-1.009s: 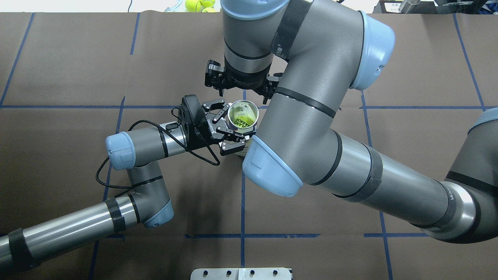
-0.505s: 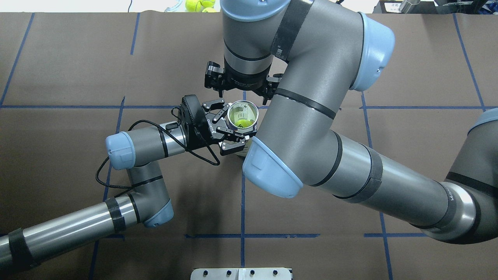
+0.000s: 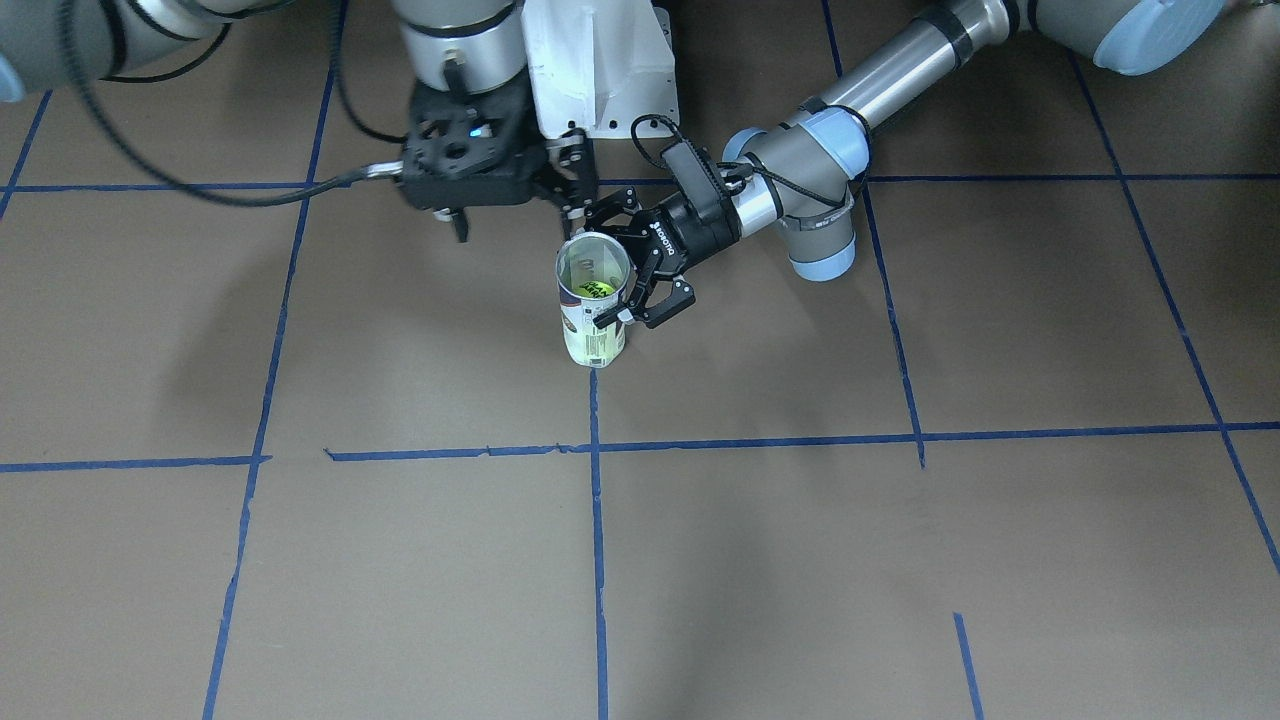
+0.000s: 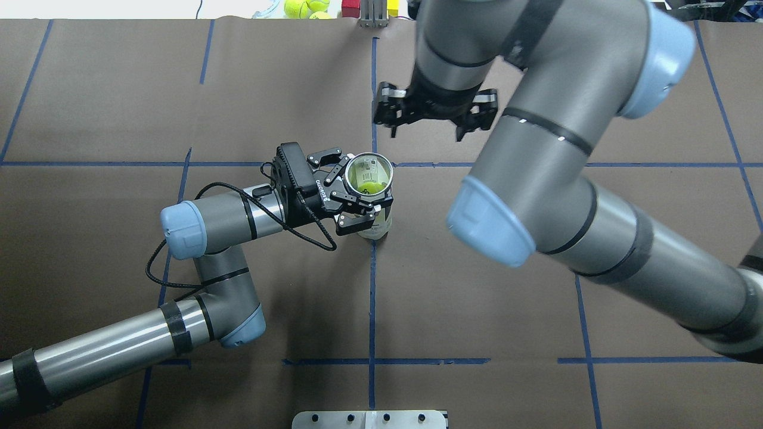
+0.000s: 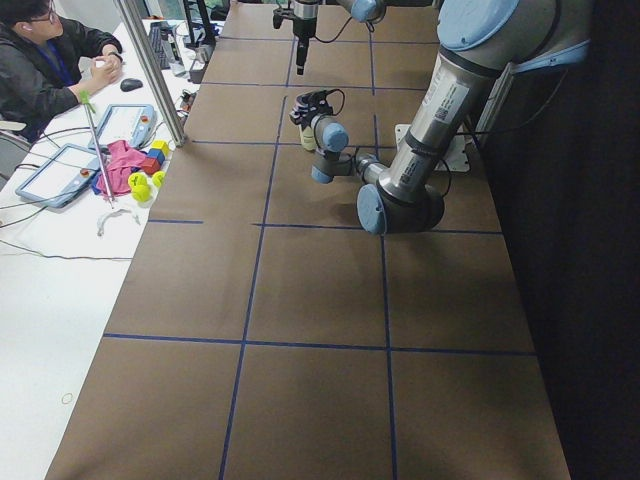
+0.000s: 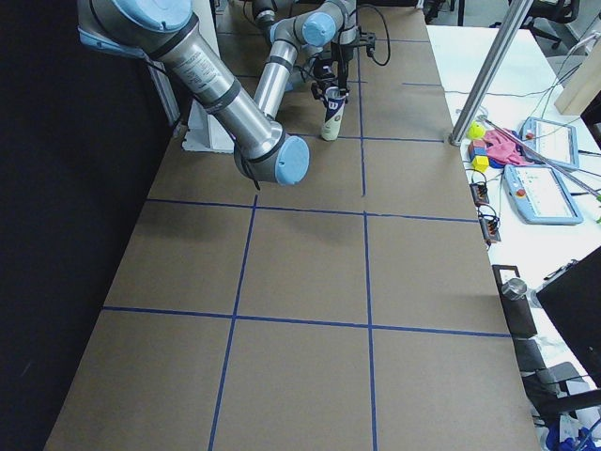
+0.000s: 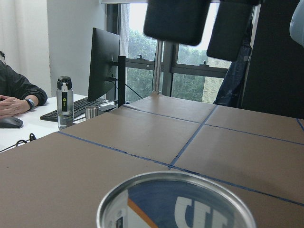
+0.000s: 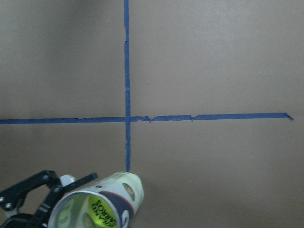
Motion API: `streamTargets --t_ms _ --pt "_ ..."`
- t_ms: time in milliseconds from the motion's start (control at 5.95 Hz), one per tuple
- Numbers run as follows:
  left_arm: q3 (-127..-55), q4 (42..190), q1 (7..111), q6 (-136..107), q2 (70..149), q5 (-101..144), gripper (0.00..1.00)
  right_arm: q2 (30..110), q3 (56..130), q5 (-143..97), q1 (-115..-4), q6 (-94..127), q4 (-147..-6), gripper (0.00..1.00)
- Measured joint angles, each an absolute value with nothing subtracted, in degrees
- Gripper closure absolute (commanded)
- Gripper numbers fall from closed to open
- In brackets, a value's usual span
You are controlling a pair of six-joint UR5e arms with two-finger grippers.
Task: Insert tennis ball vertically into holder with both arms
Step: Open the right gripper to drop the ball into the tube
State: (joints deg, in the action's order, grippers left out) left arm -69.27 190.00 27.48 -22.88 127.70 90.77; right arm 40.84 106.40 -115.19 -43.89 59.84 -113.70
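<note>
The table (image 4: 268, 77), covered in brown paper crossed by blue tape lines, is overhung mostly by the right arm (image 4: 596, 226), which is raised high. Its gripper (image 4: 434, 116) is held above and to one side of the can, apart from it, with the fingers spread wide and nothing between them. The left arm (image 4: 107, 351) is reached in low from the other side. Its gripper (image 4: 357, 187) is seen open around the can (image 3: 592, 330) just under the rim, and the can stands upright on a blue tape line. The ball (image 4: 374, 188) is seen down inside the can, well below the rim, with black print turned upward; how near the bottom it lies cannot be told. The insertion itself is therefore judged done: the ball is contained, the can is standing, and nothing is carried by the right gripper. What is left, at most, is judged to be the drawing back of both arms, done gently enough that the can is not tipped.
</note>
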Motion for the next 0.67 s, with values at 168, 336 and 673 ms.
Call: streamTargets --t_ms 168,336,673 --pt "-69.6 190.0 27.5 -22.9 127.7 90.7 0.06 43.3 106.8 -116.7 -46.4 55.7 -113.6 0.0" --pt "-70.1 190.0 27.5 -23.0 127.7 90.7 0.05 45.4 106.9 -117.1 -47.9 52.0 -113.5 0.0" --pt "-71.9 190.0 27.7 -22.9 127.5 90.7 0.01 48.9 106.9 -117.1 -50.1 45.4 -113.3 0.0"
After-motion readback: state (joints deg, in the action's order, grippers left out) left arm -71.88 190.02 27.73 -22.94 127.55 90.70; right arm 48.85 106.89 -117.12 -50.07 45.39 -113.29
